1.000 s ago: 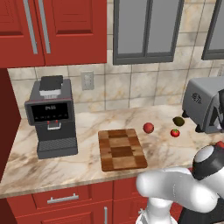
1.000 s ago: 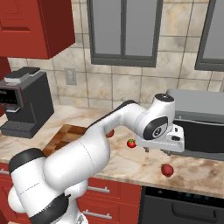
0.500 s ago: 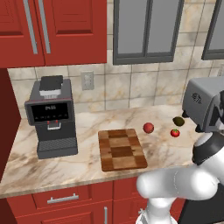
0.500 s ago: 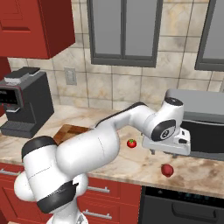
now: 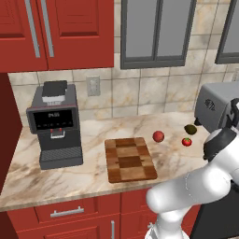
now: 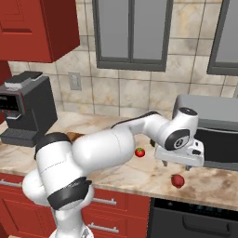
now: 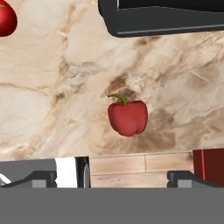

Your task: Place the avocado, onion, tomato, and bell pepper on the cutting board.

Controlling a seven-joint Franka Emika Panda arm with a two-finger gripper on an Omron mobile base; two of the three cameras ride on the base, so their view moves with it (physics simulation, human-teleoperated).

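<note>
1. Pepper (image 7: pixel 127 117), red with a curled green stem, lies on the marble counter (image 5: pixel 88 172) near its front edge, below the gripper (image 6: pixel 179 163); in the right base view it shows as a red lump (image 6: pixel 177 181) just in front of the toaster oven (image 6: pixel 214 132).
2. Gripper hangs above the pepper with its jaws spread wide and nothing between them; it does not touch the pepper.
3. Tomato (image 5: pixel 186 142), red with a green top, sits on the counter between the board and the toaster oven; it is also at the top left corner of the hand view (image 7: pixel 6 18).
4. Avocado (image 5: pixel 190 129) lies just behind the tomato, close to the toaster oven.
5. Onion (image 5: pixel 158 136), a plain reddish ball, rests just off the board's far right corner.
6. Board (image 5: pixel 129 158), checkered wood, lies mid-counter with nothing on it.
7. Coffee machine (image 5: pixel 54 124) stands at the counter's left end.
</note>
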